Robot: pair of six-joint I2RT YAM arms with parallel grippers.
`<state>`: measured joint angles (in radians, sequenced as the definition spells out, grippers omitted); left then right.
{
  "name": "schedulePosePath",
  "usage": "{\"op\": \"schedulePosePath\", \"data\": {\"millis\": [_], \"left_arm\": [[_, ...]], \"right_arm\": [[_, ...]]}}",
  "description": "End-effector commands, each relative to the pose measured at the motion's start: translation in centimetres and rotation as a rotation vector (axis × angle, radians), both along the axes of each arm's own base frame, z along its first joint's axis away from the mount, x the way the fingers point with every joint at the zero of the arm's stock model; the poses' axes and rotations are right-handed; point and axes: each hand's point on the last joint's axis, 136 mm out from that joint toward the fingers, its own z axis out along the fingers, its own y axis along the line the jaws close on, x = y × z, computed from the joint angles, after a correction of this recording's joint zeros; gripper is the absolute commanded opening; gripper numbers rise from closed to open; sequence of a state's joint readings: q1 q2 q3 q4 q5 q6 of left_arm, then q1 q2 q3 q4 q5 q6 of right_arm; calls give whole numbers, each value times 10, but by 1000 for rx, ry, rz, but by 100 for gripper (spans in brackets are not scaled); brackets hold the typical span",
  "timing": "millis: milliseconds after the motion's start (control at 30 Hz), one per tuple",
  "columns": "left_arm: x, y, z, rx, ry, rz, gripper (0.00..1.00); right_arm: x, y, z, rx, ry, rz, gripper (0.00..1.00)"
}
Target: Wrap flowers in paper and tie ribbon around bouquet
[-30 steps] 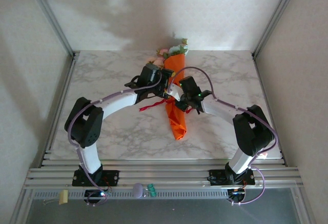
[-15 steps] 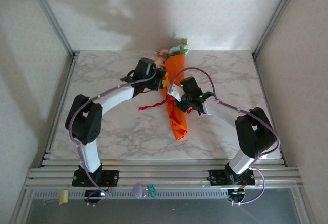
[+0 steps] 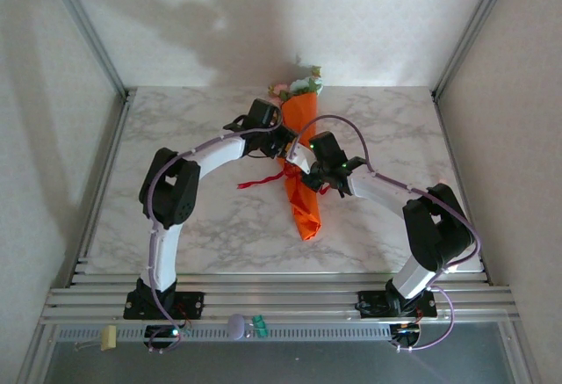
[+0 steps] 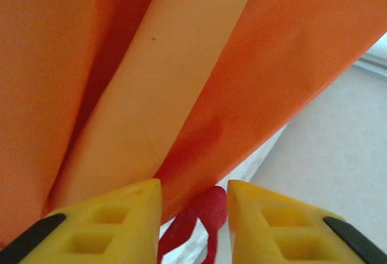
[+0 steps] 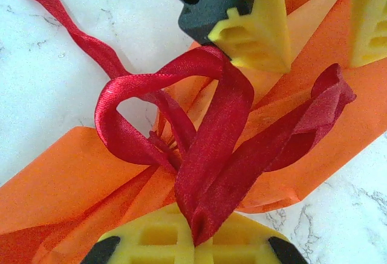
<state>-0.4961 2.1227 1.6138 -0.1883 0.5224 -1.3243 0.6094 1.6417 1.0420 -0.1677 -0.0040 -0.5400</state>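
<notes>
The bouquet (image 3: 305,208) is laid lengthwise near-to-far, flowers (image 3: 295,90) pointed at the far wall; the ribbon (image 5: 211,137) is pinched by the right gripper (image 5: 196,235), the left gripper (image 4: 193,206) is closing

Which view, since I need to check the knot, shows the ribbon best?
Right wrist: the ribbon looms large, looped over the paper, an end pinched in the right fingers. Left wrist catches a red bit between the left fingers; top external, small red tails.
</notes>
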Motion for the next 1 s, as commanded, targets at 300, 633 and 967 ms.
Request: {"op": "schedulePosePath", "data": {"millis": [300,633,967], "left_arm": [[-20,-11,7,79,-52,-178,20],[-27,-8,7,104,-44,-205,0],[-58,-14,6,78,0,-304,0]], "right_arm": [[1,6,8,38,-10,-4,0],[2,6,8,39,-13,-16,0],[9,4,13,56,-46,-45,0]]}}
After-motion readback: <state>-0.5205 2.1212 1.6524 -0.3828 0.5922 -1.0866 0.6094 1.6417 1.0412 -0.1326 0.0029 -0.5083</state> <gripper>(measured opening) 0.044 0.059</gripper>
